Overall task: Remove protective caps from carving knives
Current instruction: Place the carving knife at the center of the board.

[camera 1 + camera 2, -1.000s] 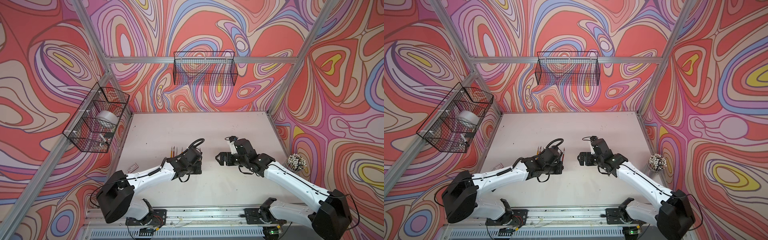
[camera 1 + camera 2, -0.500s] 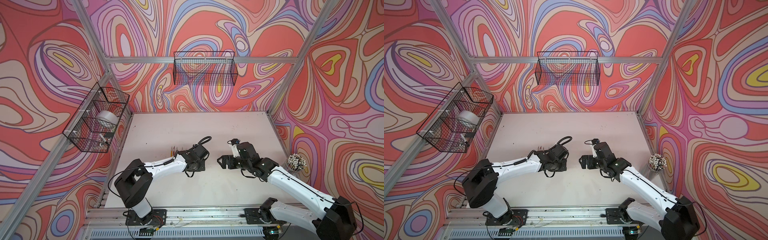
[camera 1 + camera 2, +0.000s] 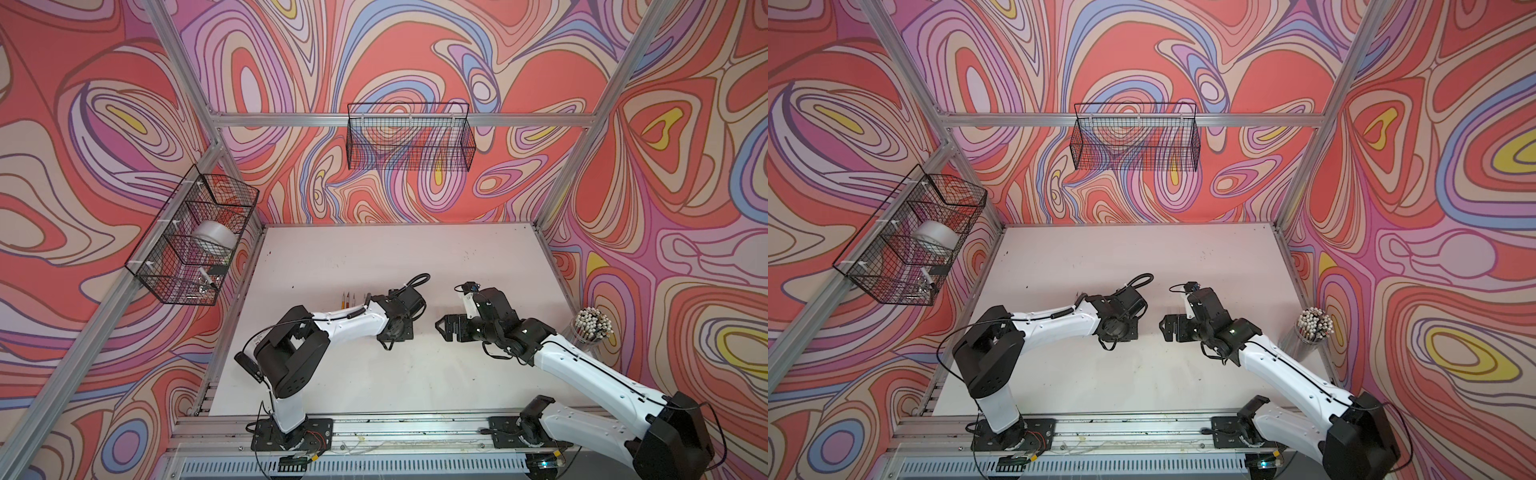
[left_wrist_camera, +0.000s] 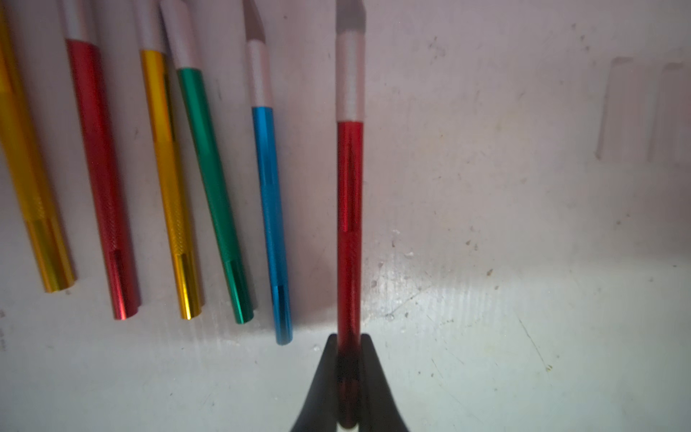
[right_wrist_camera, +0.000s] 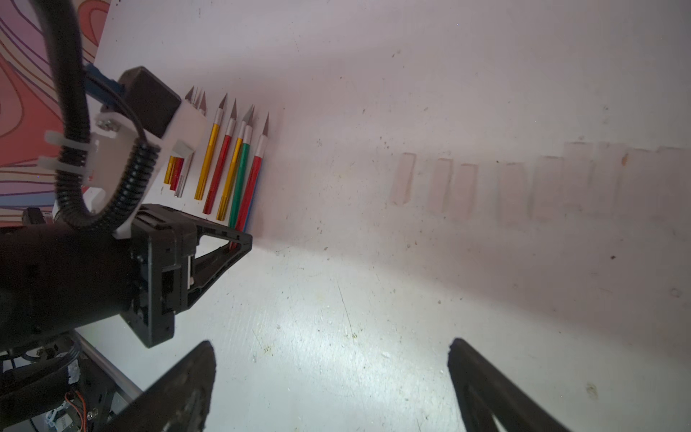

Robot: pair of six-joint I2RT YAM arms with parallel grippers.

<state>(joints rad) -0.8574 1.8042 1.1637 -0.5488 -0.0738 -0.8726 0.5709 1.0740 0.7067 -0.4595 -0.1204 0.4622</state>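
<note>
Carving knives point(image 3: 348, 300) lie in a row past our left arm point(image 3: 345, 328) in a top view. Left wrist: our left gripper point(image 4: 349, 340) pinches the tail of a bare-bladed red knife point(image 4: 349, 187), probably to lay it beside the blue knife point(image 4: 271, 224). Right wrist: our right gripper point(image 5: 332, 346) gapes empty, protective caps point(image 5: 441, 187) lined ahead of its fingers.

White table point(image 3: 374, 257): knives point(image 5: 239, 179), loose caps point(image 5: 441, 187)

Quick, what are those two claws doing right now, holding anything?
Left gripper: closed on the red carving knife, at its handle's end.
Right gripper: open, holding nothing.
</note>
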